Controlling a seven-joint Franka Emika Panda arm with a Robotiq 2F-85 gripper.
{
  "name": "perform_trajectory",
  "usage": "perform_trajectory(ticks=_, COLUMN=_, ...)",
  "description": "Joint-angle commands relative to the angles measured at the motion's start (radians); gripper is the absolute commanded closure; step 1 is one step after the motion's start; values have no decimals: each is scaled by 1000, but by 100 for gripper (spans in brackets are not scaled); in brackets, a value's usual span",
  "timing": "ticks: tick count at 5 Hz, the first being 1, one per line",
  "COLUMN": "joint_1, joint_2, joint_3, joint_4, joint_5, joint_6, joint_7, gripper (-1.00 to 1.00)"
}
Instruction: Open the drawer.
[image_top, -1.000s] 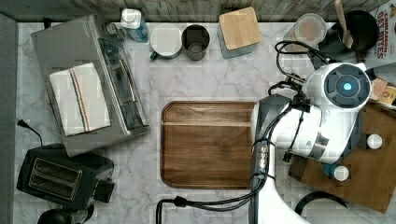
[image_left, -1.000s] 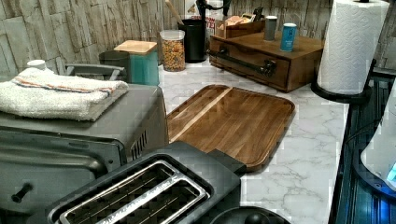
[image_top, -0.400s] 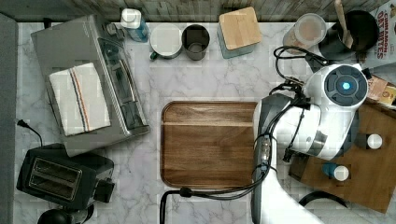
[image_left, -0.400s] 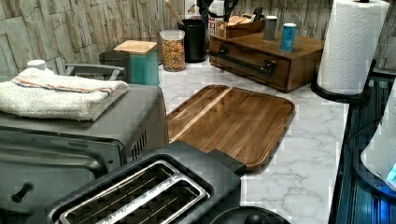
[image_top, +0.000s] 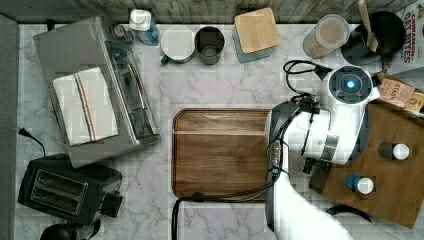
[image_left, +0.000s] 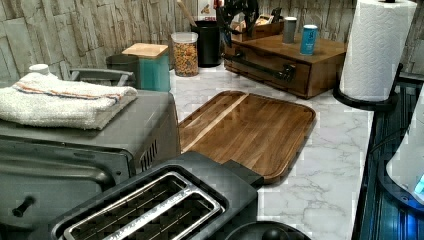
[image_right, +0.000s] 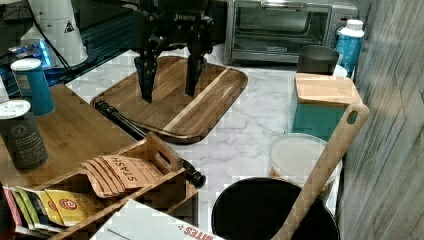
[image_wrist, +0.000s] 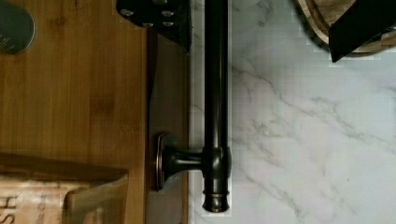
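Note:
The drawer (image_left: 260, 70) is the front of a brown wooden box unit (image_top: 395, 200), and it looks shut. Its long black bar handle (image_wrist: 216, 93) runs along the front (image_right: 145, 140). My gripper (image_right: 169, 96) hangs open a little above the handle, dark fingers (image_right: 146, 80) pointing down. In the wrist view the gripper (image_wrist: 257, 42) straddles the bar without touching it. One finger is over the box's edge and the other over the marble near the tray. In the left view the gripper (image_left: 235, 20) is at the far end of the box. The white arm (image_top: 345, 120) hides it from the top.
A dark wooden tray (image_top: 220, 150) lies on the marble counter beside the drawer. Two small jars (image_right: 22, 135) and a rack of tea packets (image_right: 120, 175) sit on the box. A toaster oven (image_top: 95, 85), a toaster (image_top: 65, 190), a paper towel roll (image_left: 375, 50) and canisters (image_left: 187, 52) stand around.
The arm has shifted a little toward the top view's left and bottom, along the drawer front. The gripper is open throughout.

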Motion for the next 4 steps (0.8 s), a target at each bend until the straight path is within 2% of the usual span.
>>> perform_trajectory(ticks=1, joint_1=-32, joint_2=-4, joint_3=-36, joint_4=-69, joint_5=30, joint_6=102, joint_7=94, gripper=-100)
perform_trajectory(ticks=2, joint_1=-25, joint_2=21, joint_3=-77, joint_4=-113, joint_5=26, joint_6=216, joint_7=66, gripper=-100)
perform_trajectory(ticks=3, joint_1=-43, joint_2=45, joint_3=-59, joint_4=-119, joint_5=4, joint_6=240, joint_7=84, gripper=-100)
perform_trajectory(ticks=4, joint_1=-39, joint_2=61, joint_3=-71, joint_4=-129, joint_5=-10, joint_6=249, joint_7=110, gripper=-100)
